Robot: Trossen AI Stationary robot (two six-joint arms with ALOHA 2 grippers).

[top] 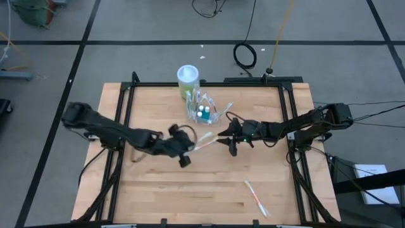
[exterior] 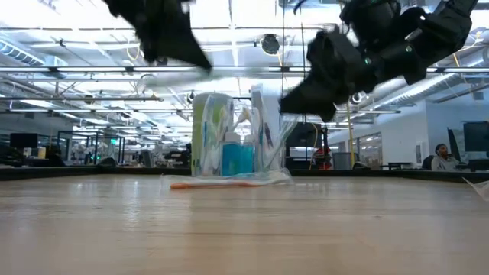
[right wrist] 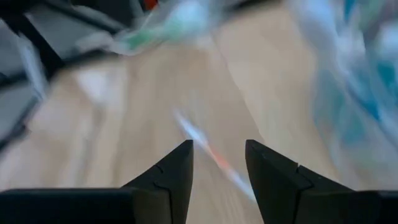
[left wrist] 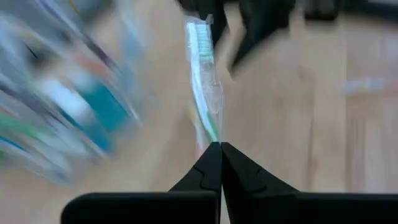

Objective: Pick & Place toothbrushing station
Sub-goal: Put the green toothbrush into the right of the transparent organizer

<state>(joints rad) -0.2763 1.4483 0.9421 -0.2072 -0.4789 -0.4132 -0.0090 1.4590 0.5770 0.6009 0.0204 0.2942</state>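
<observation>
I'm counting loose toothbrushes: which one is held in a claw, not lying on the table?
The green-and-white wrapped toothbrush, clamped at one end in the left claw. The other two loose toothbrushes lie on the table, one near the table's front edge and one below the grippers.

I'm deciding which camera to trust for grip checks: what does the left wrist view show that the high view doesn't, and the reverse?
Only the left wrist view: the left gripper's fingers pressed together on the end of a wrapped toothbrush.

Only the high view: the whole table, the green canister, another toothbrush near the front edge, and the right gripper beside the clear holder.

Both: the left gripper holding that toothbrush.
</observation>
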